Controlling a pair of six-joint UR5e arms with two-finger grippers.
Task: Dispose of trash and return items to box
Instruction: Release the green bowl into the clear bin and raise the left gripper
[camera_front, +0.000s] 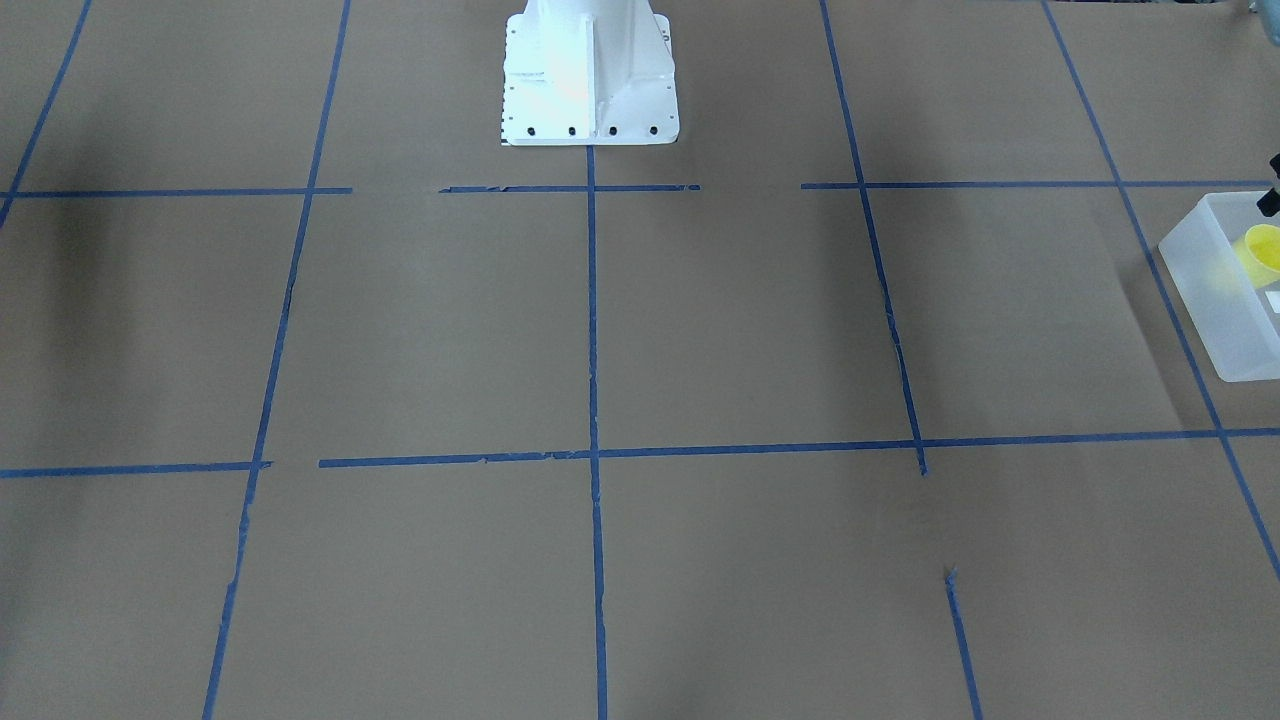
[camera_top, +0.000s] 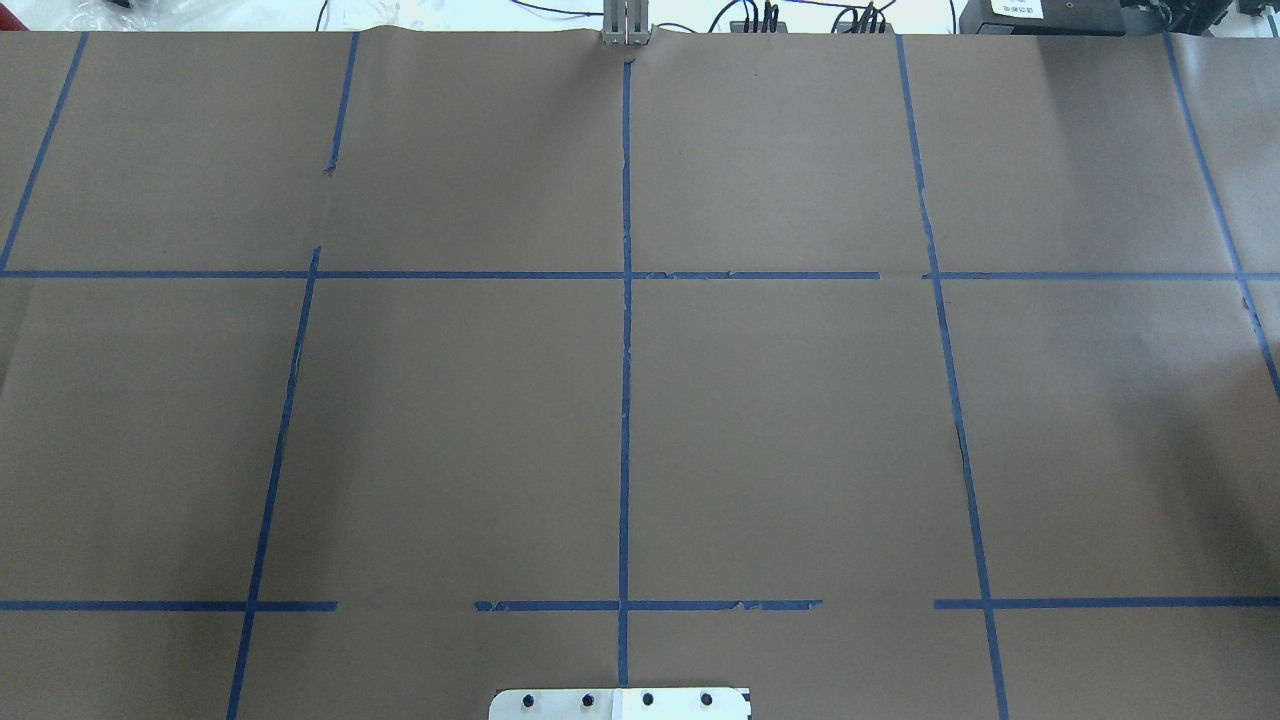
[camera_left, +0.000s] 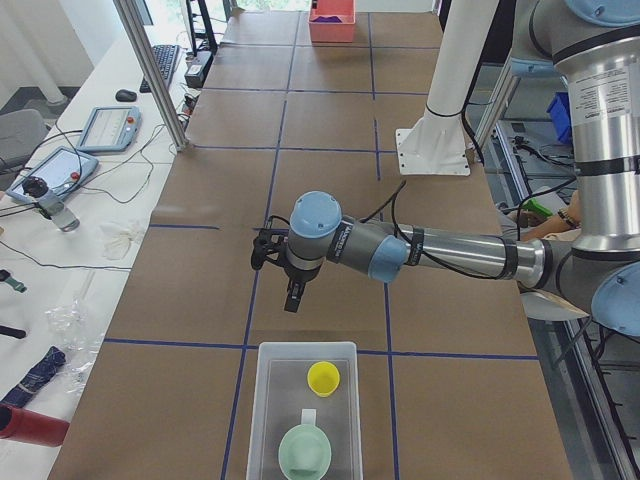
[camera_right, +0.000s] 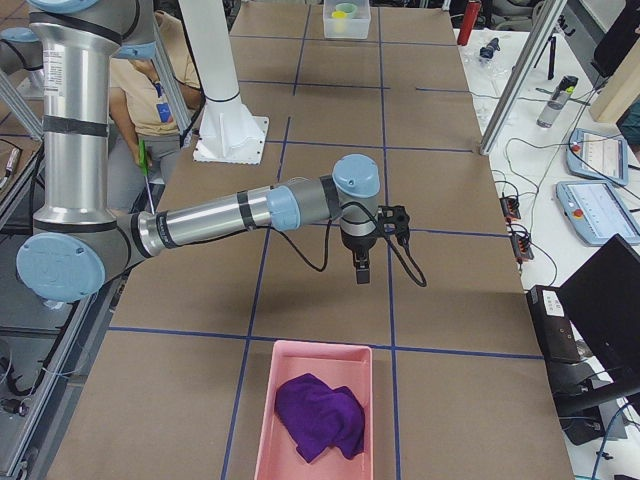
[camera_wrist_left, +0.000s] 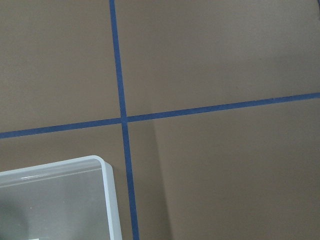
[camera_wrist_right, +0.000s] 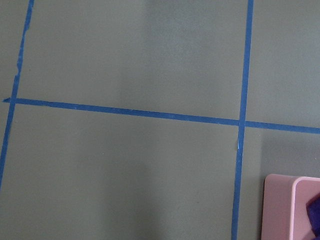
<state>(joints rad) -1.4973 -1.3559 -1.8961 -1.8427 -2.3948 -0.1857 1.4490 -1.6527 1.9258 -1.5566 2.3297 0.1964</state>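
Note:
The frosted white box (camera_left: 305, 410) stands at the table's left end. It holds the yellow cup (camera_left: 323, 378) and the mint-green bowl (camera_left: 305, 452). The box (camera_front: 1225, 300) and cup (camera_front: 1262, 252) also show at the front-facing view's right edge, and a box corner (camera_wrist_left: 106, 175) shows in the left wrist view. My left gripper (camera_left: 292, 297) hangs above the table just short of the box, apart from it; I cannot tell whether it is open or shut. My right gripper (camera_right: 360, 270) hangs above the table short of the pink tray; I cannot tell its state either.
A pink tray (camera_right: 268, 440) with a purple cloth (camera_right: 318, 415) stands at the table's right end; its corner (camera_wrist_right: 285, 200) shows in the right wrist view. The white robot base (camera_front: 590, 80) is at the table's back middle. A person (camera_right: 150, 90) sits behind the robot.

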